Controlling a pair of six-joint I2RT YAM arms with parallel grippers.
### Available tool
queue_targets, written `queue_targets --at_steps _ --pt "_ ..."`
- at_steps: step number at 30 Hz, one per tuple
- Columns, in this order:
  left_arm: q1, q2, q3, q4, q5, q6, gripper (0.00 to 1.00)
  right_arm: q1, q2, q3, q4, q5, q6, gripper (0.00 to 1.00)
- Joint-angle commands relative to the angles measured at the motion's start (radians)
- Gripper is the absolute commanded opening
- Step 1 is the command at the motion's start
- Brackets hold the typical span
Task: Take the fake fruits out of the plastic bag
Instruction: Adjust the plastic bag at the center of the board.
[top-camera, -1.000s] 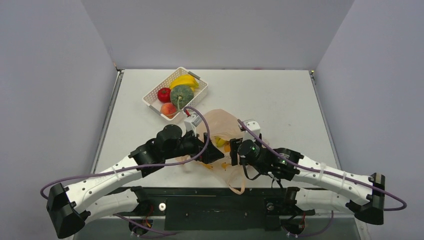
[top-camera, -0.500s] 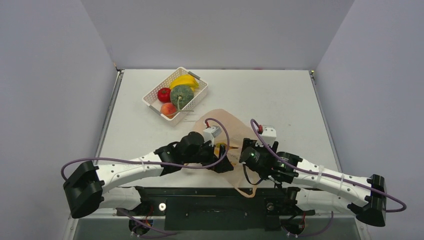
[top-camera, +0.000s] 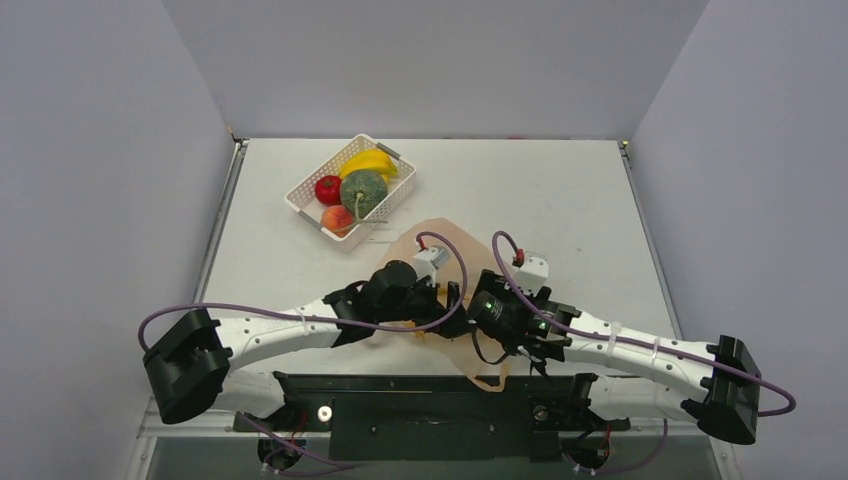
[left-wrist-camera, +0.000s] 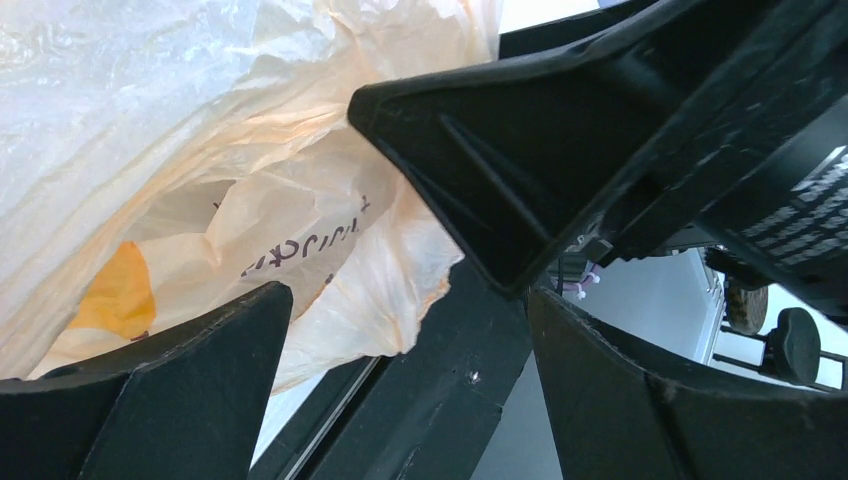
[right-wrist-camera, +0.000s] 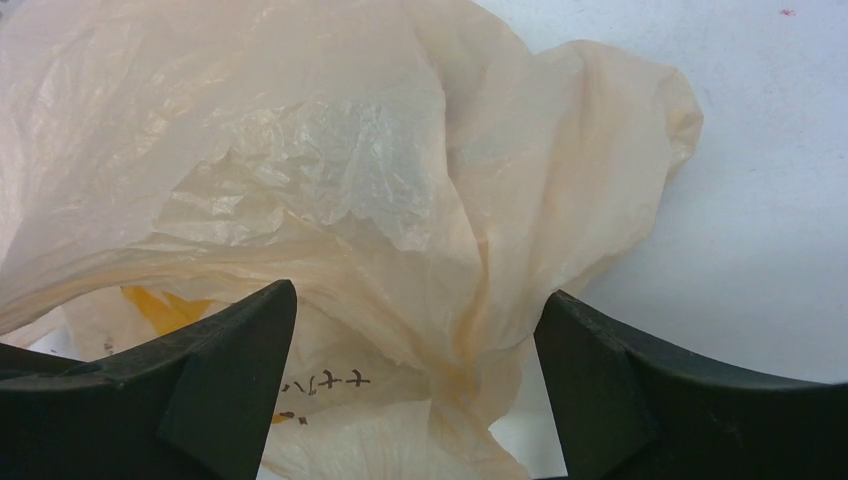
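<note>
You have the table (top-camera: 560, 200) open to the right and far of the work, so carry anything you lift that way, not toward the near edge; the plastic bag (top-camera: 452, 245) lies in the near middle, bunched between the two wrists, and one loop handle (top-camera: 487, 378) trails over that near edge onto the black base, where I judge it could snag. Treat the bag as weightless, limp and slippery film; it will crumple and slide rather than resist, so pinch a doubled fold or the rim of the mouth, not a single flat sheet. The white basket (top-camera: 298, 203) sits far left, well apart from the bag, holding a red apple (top-camera: 327, 189), a melon (top-camera: 364, 192), bananas (top-camera: 372, 160) and a peach (top-camera: 337, 217); any fake fruits left inside should be light, hard and glossy (likely to roll or squirt from a shallow pinch), so grip across the middle. Your left gripper (left-wrist-camera: 408, 295) stands spread wide with nothing pinched, film just ahead of it; your right gripper (right-wrist-camera: 415, 292) is likewise released, crinkled film lying past its fingers. A yellow patch (left-wrist-camera: 115, 290) shows through the film; fruit or print, I cannot tell.
</note>
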Motion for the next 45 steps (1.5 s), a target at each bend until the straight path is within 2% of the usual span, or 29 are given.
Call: queue_targets --at_steps 1,9,12,14,16,17,19,20,26,30,34,35,37,38,40,43,44,45 --pt "0.007 -0.051 -0.009 0.07 -0.015 -0.018 0.87 -0.009 -0.003 -0.043 0.154 -0.005 -0.118 0.83" --pt "0.044 -0.066 -0.026 0.098 -0.002 -0.003 0.88 -0.017 -0.033 -0.077 0.173 -0.018 -0.254 0.79" --pt "0.045 -0.042 -0.015 0.117 0.009 0.004 0.88 -0.034 -0.061 -0.094 0.205 -0.085 -0.353 0.8" --pt "0.046 -0.011 -0.027 0.147 0.007 0.01 0.87 -0.058 -0.066 -0.1 0.202 -0.086 -0.371 0.75" --pt "0.05 0.031 -0.054 0.216 0.001 0.011 0.86 -0.1 -0.078 -0.109 0.219 -0.104 -0.383 0.51" --pt "0.05 0.063 -0.066 0.228 -0.001 0.011 0.85 -0.116 -0.089 -0.111 0.23 -0.132 -0.397 0.26" --pt "0.048 0.123 -0.074 0.244 -0.015 0.019 0.81 -0.162 -0.11 -0.103 0.261 -0.164 -0.415 0.02" --pt "0.043 0.144 -0.078 0.256 -0.025 0.02 0.8 -0.182 -0.118 -0.088 0.273 -0.169 -0.42 0.0" --pt "0.025 0.292 -0.183 0.419 -0.028 -0.04 0.77 -0.219 -0.153 0.018 0.212 -0.089 -0.397 0.0" --pt "-0.034 0.38 -0.206 0.543 0.01 -0.102 0.75 -0.234 -0.186 0.036 0.202 -0.007 -0.401 0.0" --pt "-0.067 0.454 -0.203 0.698 0.084 -0.169 0.73 -0.275 -0.165 0.067 0.156 -0.05 -0.435 0.0" --pt "-0.066 0.462 -0.208 0.756 0.101 -0.182 0.73 -0.292 -0.156 0.09 0.098 -0.069 -0.44 0.01" --pt "-0.065 0.469 -0.22 0.836 0.12 -0.222 0.73 -0.301 -0.13 0.134 -0.02 -0.127 -0.452 0.17" --pt "-0.064 0.472 -0.226 0.855 0.125 -0.243 0.73 -0.297 -0.125 0.146 -0.057 -0.157 -0.456 0.31" --pt "-0.063 0.478 -0.227 0.893 0.138 -0.26 0.73 -0.262 -0.146 0.151 -0.147 -0.193 -0.452 0.5" --pt "-0.055 0.485 -0.218 0.904 0.161 -0.268 0.74 -0.144 -0.2 0.119 -0.217 -0.21 -0.375 0.6" --pt "-0.05 0.487 -0.215 0.906 0.165 -0.269 0.74 -0.118 -0.221 0.104 -0.221 -0.212 -0.355 0.68" --pt "-0.05 0.488 -0.215 0.908 0.168 -0.271 0.74 -0.086 -0.227 0.097 -0.225 -0.215 -0.319 0.71"
